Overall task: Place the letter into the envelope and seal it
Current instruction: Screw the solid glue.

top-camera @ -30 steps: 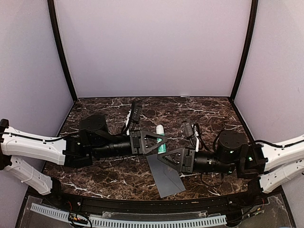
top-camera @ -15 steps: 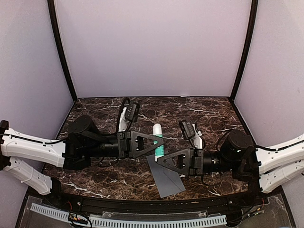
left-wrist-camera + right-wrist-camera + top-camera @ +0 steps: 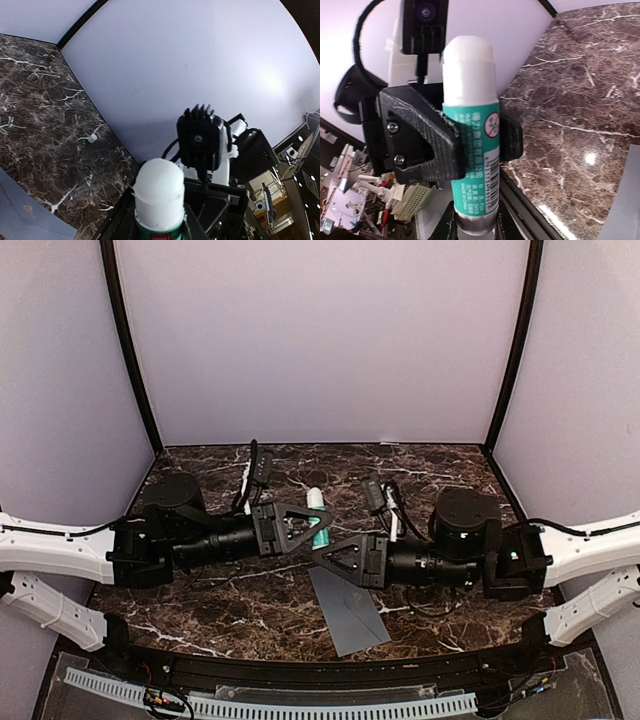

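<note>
A green glue stick (image 3: 318,522) with a white cap (image 3: 160,187) is held in the air between both grippers. My left gripper (image 3: 322,528) is shut on its green body; its black fingers (image 3: 427,142) clamp the label in the right wrist view. My right gripper (image 3: 327,552) is shut on the stick's grey bottom end (image 3: 475,222). The slate-grey envelope (image 3: 348,610) lies flat on the table below and in front of the grippers, also showing as a grey corner (image 3: 20,215) and a grey edge (image 3: 627,200). The letter is out of view.
The dark marble table (image 3: 440,475) is closed in by pale walls (image 3: 320,340) at the back and both sides. A black rail (image 3: 300,665) runs along the near edge. Cables (image 3: 262,465) loop above both wrists.
Both grippers have moved left and toward the back wall with the glue stick between them. The envelope has stayed in place.
</note>
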`<action>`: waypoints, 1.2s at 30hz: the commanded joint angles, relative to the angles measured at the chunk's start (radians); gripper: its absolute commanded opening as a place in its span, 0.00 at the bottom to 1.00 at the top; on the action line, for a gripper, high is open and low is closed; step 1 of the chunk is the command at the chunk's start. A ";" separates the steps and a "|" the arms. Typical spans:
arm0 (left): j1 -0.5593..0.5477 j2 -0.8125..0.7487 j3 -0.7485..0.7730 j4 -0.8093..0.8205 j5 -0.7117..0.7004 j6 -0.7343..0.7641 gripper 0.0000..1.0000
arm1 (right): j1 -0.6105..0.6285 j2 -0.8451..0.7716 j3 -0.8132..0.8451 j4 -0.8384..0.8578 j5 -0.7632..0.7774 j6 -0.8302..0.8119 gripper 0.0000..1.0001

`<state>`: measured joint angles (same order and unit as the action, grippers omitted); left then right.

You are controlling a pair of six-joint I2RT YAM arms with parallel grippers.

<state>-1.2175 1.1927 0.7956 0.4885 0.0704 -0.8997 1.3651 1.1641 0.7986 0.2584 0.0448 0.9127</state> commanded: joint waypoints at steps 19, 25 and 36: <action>0.008 0.042 0.031 -0.274 -0.215 -0.058 0.00 | 0.011 0.315 0.403 -0.494 0.337 -0.078 0.14; 0.034 0.003 0.038 -0.248 -0.135 -0.045 0.00 | 0.004 0.148 0.231 -0.278 0.110 -0.118 0.44; 0.055 -0.036 0.001 0.000 0.165 0.041 0.00 | -0.035 -0.058 -0.076 0.170 -0.150 -0.068 0.78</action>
<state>-1.1675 1.1896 0.8165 0.3290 0.0746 -0.9108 1.3453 1.1378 0.8028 0.1482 0.0189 0.8265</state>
